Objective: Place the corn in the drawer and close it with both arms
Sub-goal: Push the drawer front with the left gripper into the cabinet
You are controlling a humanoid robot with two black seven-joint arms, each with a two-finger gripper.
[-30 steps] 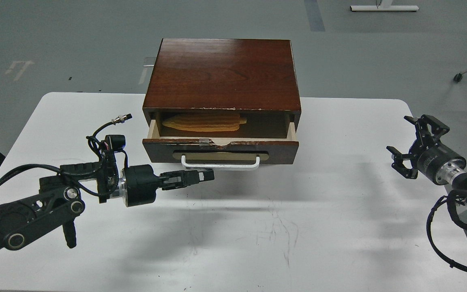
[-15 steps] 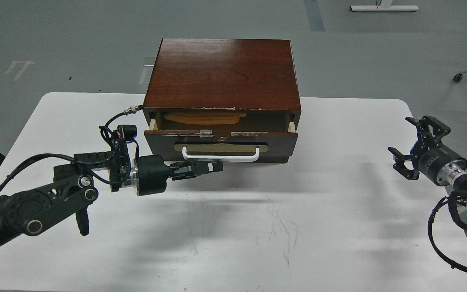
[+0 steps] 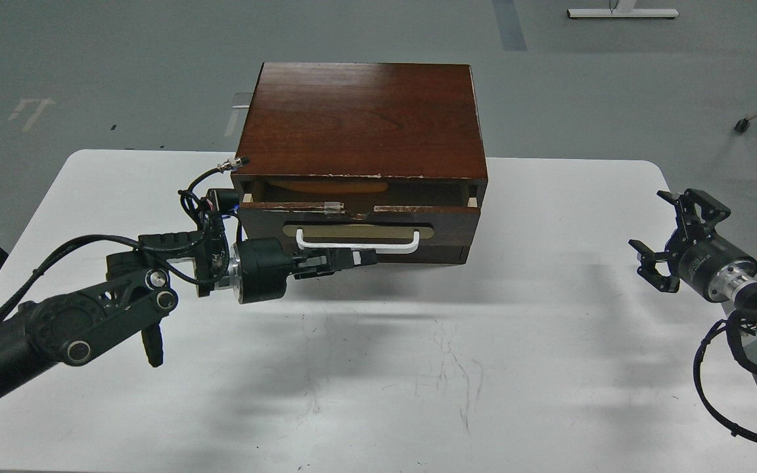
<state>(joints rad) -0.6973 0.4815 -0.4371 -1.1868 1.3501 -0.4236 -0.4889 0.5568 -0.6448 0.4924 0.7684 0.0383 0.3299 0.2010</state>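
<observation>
Item: drawer [image 3: 359, 220], a narrow gap short of shut; corn [image 3: 329, 186] inside, far left. Left claw [image 3: 352, 257] pressed together, against the front just under the handle [image 3: 357, 243]. Right claw [image 3: 671, 240] spread, idle far right over the bench [image 3: 516, 368]. Handling: push straight and level toward the far side; stop when flush.

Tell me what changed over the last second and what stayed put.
The left gripper, fingers together, moved forward against the drawer front below the white handle, and the drawer slid inward; only a narrow gap remains. The corn went in with it and now shows only as a thin strip. The cabinet and the right gripper, open and off to the side, stayed as they were.
</observation>
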